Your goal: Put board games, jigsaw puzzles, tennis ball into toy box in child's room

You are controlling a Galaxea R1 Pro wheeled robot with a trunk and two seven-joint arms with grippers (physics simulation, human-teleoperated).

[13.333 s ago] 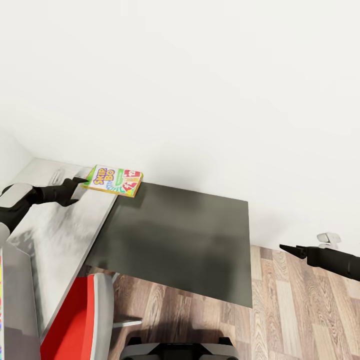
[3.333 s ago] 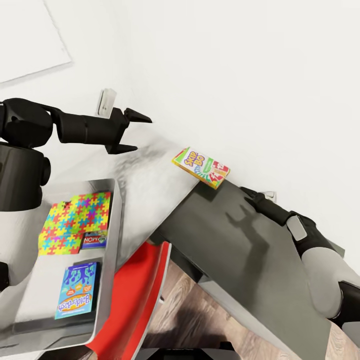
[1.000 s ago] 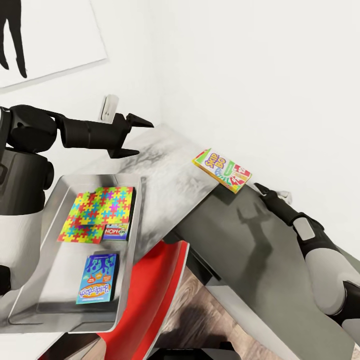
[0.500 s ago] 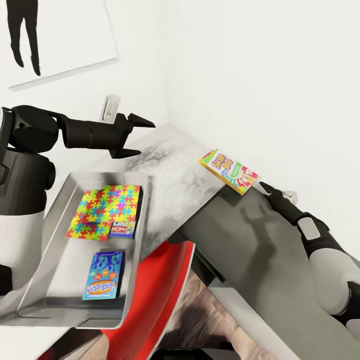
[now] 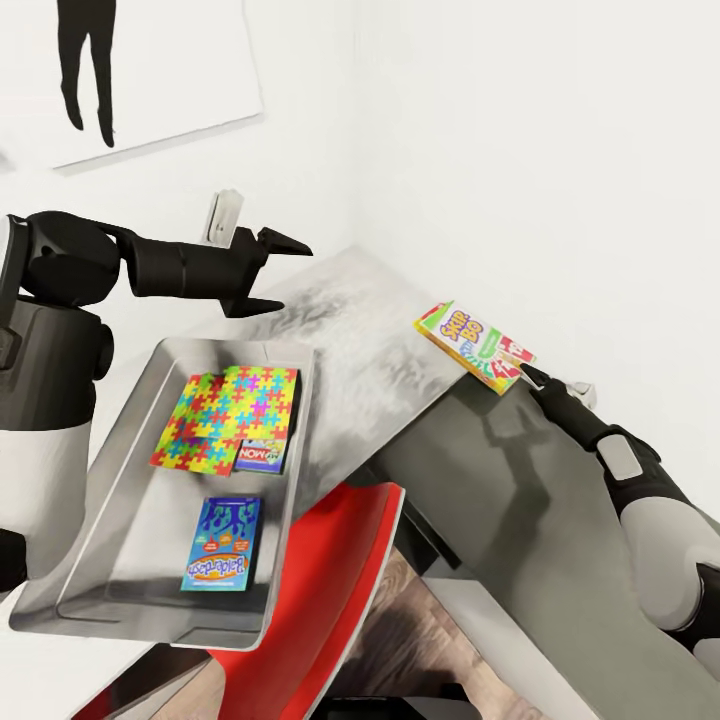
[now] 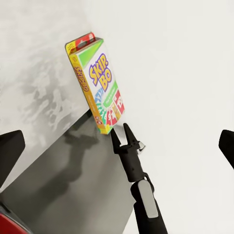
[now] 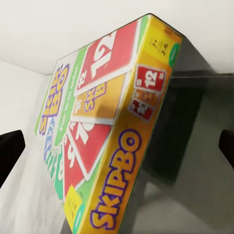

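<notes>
Flat on the counter (image 5: pixel 400 330) lies the white, yellow, red and green "SKIP BO" game box (image 5: pixel 475 346), right of centre in the head view, jutting over the edge of the pale speckled top above the lower dark grey one, its long axis running from upper left down to lower right beside the white wall. At its lower-right corner the right gripper (image 5: pixel 532 376) arrives on an outstretched black-and-white arm; its fingers (image 6: pixel 127 137) are spread and hold nothing. At the upper left, the left gripper (image 5: pixel 272 272) hovers level, fingers wide apart and empty. Below it, the shiny grey bin (image 5: pixel 300 420) contains a multicoloured jigsaw square (image 5: pixel 232 415) and two small boxes.
</notes>
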